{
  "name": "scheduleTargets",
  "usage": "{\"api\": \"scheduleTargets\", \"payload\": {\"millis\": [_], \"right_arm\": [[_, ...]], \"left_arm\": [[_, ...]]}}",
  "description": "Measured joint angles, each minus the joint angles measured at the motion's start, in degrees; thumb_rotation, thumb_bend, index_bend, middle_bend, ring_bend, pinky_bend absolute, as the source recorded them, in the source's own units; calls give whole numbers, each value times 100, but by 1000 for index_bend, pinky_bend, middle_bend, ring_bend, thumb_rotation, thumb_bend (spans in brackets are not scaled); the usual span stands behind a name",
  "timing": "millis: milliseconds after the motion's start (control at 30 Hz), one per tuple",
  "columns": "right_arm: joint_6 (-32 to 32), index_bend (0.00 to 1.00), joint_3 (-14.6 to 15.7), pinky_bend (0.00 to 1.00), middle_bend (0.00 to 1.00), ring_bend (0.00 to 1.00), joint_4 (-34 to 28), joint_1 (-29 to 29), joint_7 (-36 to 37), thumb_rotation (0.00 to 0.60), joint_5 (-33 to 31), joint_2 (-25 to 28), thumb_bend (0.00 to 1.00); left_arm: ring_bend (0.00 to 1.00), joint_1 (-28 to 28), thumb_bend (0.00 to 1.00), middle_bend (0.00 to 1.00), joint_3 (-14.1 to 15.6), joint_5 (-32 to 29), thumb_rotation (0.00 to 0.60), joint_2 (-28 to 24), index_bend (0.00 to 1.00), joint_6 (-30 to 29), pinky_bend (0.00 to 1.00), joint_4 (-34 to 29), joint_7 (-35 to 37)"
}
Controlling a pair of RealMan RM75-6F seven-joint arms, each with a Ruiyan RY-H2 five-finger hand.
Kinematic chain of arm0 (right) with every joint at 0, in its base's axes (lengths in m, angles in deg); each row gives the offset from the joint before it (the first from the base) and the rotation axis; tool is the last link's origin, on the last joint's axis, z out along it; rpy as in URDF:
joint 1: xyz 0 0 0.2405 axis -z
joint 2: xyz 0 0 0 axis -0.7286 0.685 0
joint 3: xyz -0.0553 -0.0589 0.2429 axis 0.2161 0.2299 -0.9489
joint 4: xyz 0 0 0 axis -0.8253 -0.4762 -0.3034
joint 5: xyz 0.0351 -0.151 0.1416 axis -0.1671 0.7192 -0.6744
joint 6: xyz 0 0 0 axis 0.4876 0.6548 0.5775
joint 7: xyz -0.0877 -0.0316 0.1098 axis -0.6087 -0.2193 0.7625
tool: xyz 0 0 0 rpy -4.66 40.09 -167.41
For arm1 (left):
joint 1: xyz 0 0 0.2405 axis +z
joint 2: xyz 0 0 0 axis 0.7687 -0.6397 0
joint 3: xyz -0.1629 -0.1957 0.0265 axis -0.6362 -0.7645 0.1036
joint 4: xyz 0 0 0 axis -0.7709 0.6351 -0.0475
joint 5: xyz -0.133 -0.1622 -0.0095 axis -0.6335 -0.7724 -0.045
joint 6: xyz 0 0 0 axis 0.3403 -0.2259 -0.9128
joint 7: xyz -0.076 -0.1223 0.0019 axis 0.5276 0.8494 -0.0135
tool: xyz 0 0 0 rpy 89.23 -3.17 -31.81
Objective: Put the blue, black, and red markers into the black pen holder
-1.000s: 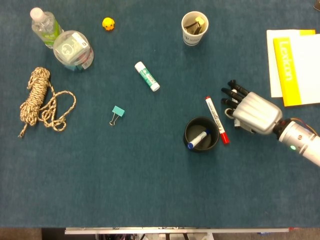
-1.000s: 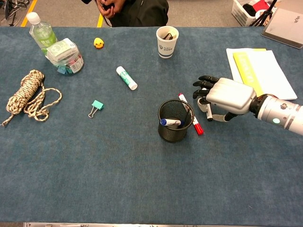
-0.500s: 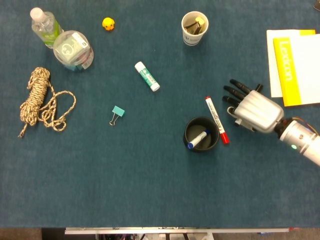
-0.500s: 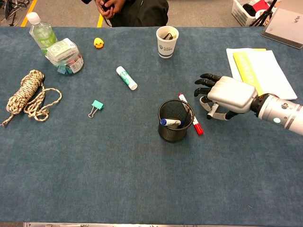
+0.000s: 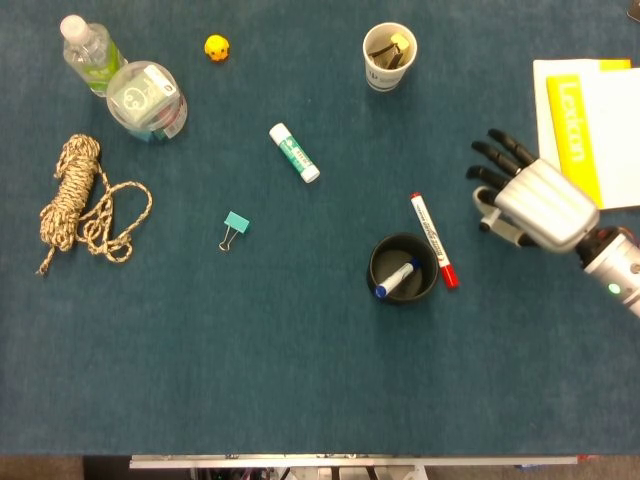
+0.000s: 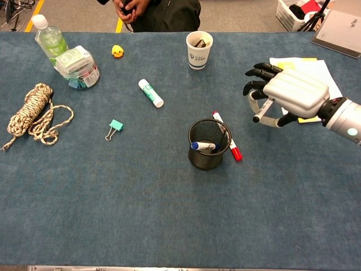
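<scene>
The right hand (image 5: pixel 530 200) hovers above the table (image 5: pixel 300 380) at about 3 o'clock, fingers partly closed and holding the black marker; in the chest view (image 6: pixel 287 99) its dark fingertips (image 6: pixel 256 70) point toward 9 o'clock. The left hand is not in view.

Toward 8 o'clock from the hand lies the red marker (image 5: pixel 433 240), flat on the cloth, its red cap at the 5 o'clock end, its white barrel just beside the pen holder's rim; whether they touch cannot be told. The black pen holder (image 5: pixel 403 268) stands upright, a round mesh cup (image 6: pixel 209 144), and the blue marker (image 5: pixel 396 279) leans inside it, blue cap low at 7 o'clock.

At 12 o'clock a paper cup (image 5: pixel 389 55) holds some small brownish and yellow items, too small to identify. At 10 o'clock a clear plastic jar (image 5: pixel 147 100) with a lid holds coloured bits, beside a water bottle (image 5: pixel 88 45).

Compared with a second ago, the hand has pulled away from the red marker toward 2 o'clock and risen, now partly over the yellow booklet (image 5: pixel 575 140) and white papers (image 5: pixel 620 130). The markers and holder have not moved.
</scene>
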Motion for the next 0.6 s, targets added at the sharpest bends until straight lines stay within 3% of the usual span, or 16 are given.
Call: {"api": "scheduleTargets", "payload": {"millis": [333, 600], "right_arm": [[-324, 593, -533, 0, 319, 89, -1668, 86, 1032, 600, -486, 445, 307], [-253, 593, -729, 0, 319, 89, -3043, 61, 2088, 600, -659, 715, 307]], "left_arm": [[281, -52, 469, 308, 1, 63, 600, -13, 264, 10, 128, -130, -126], [281, -27, 470, 308, 33, 93, 600, -33, 264, -23, 128, -181, -134]]}}
